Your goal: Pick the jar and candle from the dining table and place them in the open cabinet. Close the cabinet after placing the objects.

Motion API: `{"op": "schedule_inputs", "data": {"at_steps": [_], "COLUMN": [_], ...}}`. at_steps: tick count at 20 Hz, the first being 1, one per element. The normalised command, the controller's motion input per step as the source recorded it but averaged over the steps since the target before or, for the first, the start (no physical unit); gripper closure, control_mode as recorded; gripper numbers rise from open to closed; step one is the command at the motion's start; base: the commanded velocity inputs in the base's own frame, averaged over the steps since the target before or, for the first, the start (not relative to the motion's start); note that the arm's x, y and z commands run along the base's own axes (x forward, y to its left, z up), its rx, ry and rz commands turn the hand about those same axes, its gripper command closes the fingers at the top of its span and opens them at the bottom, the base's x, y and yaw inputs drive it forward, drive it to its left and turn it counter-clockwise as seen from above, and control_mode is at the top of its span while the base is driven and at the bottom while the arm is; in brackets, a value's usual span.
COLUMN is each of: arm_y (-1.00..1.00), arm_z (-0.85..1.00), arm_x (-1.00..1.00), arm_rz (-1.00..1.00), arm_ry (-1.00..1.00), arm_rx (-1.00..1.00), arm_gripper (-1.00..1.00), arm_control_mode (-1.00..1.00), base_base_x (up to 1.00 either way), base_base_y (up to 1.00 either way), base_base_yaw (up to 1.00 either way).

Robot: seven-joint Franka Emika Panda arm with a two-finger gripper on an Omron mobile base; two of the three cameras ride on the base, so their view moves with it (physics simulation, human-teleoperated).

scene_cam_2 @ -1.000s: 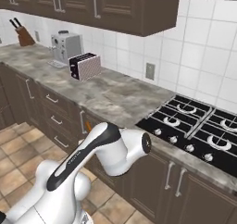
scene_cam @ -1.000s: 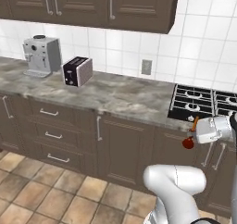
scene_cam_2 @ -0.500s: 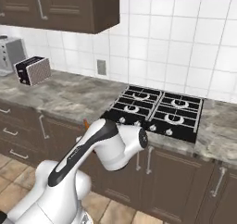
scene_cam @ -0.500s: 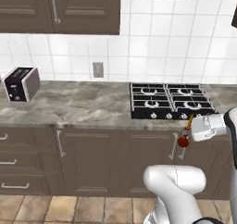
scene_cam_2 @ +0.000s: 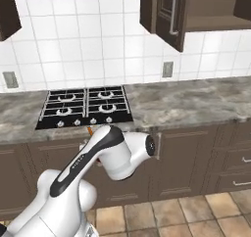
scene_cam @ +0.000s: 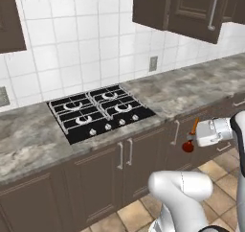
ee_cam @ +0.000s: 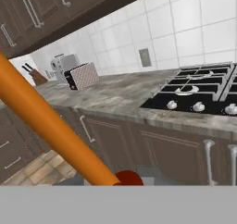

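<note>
End effector (scene_cam: 193, 139) clamped together on the candle (scene_cam: 191, 136), held low in front of the dark lower cabinet doors, below the surface (scene_cam: 201, 85) edge and to the right of the gas hob (scene_cam: 98, 112). Candle sits tilted in the grip, orange stick leaning up and away, red-brown base at the bottom; in the hand view the stick (ee_cam: 51, 126) runs diagonally across from upper left down to the base. Beyond the candle: the hob with its knobs, marble surface stretching right of it, tiled wall with a socket (scene_cam: 153, 63). Farthest and highest, up and right of the hob, the open cabinet (scene_cam_2: 211, 11), its door (scene_cam_2: 164, 13) swung out toward the room, a bare shelf visible inside. Jar not seen from here. Judgement: carrying stage, candle still well below and apart from the shelf. Risks: the thin taper is gripped near its base and already skewed, so a fast swing or lift could let it pivot or slip out; raising it close to the surface edge could knock the stick against the overhang; approaching the shelf, the projecting door is the likely snag; set down tilted, it would probably topple.
</note>
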Motion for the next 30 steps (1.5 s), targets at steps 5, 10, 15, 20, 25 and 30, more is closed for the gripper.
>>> {"op": "schedule_inputs", "data": {"at_steps": [5,10,15,20,25,30], "arm_y": [0.0,0.0,0.0,0.0,0.0,0.0], "arm_z": [0.0,0.0,0.0,0.0,0.0,0.0], "arm_x": [0.0,0.0,0.0,0.0,0.0,0.0], "arm_rz": [0.0,0.0,0.0,0.0,0.0,0.0], "arm_ry": [0.0,0.0,0.0,0.0,0.0,0.0], "arm_rx": [0.0,0.0,0.0,0.0,0.0,0.0], "arm_gripper": [1.0,1.0,1.0,1.0,1.0,1.0], "arm_control_mode": [1.0,1.0,1.0,1.0,1.0,1.0], "base_base_x": [0.34,0.48,0.42,0.27,0.26,0.26], "base_base_y": [-0.04,-0.29,-0.39,-0.47,-0.48,-0.46], "base_base_yaw": [-0.32,0.15,0.1,0.08,0.08,0.1]}}
